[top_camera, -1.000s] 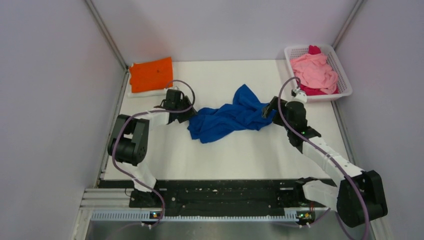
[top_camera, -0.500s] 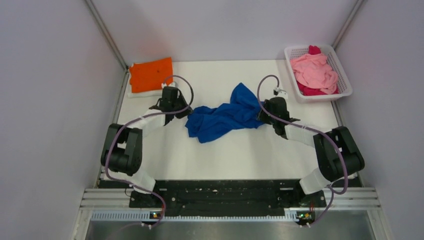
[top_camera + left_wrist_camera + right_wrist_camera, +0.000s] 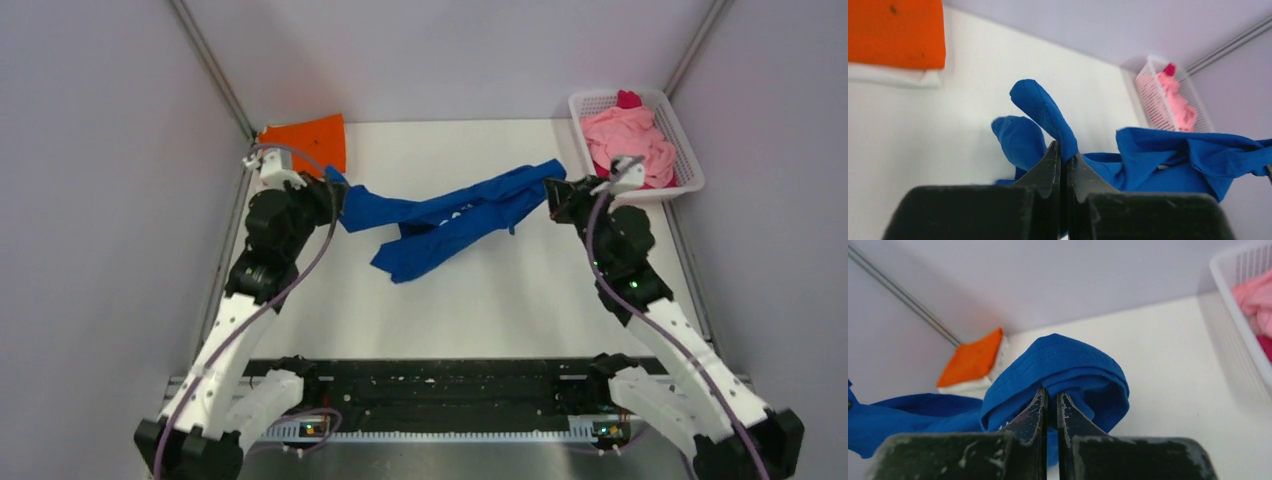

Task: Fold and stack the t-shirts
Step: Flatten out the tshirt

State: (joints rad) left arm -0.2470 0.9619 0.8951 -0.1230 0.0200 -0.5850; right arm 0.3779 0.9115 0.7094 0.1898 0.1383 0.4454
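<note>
Blue t-shirt point(image 3: 445, 215) hung stretched between the two arms over the middle of the table point(image 3: 480, 310). One loose fold drooped toward the near side; whether it touched the surface could not be told.

Left fingers point(image 3: 1048, 167) were pressed together on a pinch of blue cloth at the shirt's left end. Right fingers point(image 3: 1030, 415) were likewise clamped on a bunched edge at its right end.

Judgement: opposite ends were held and drawn apart so the twisted garment would open out for laying flat. It was roped, not yet spread, so folding proper had not begun.

Orange t-shirt point(image 3: 305, 145) lay folded in the far-left corner on a white layer, probably the base of the stack. Pink t-shirts point(image 3: 628, 140), with something magenta among them, sat heaped in the white basket point(image 3: 690, 170) at the far right, apparently awaiting their turn.

Table top was white and matte. Pale lilac walls point(image 3: 450, 50) enclosed it on three sides, with metal rails running up the far corners.
</note>
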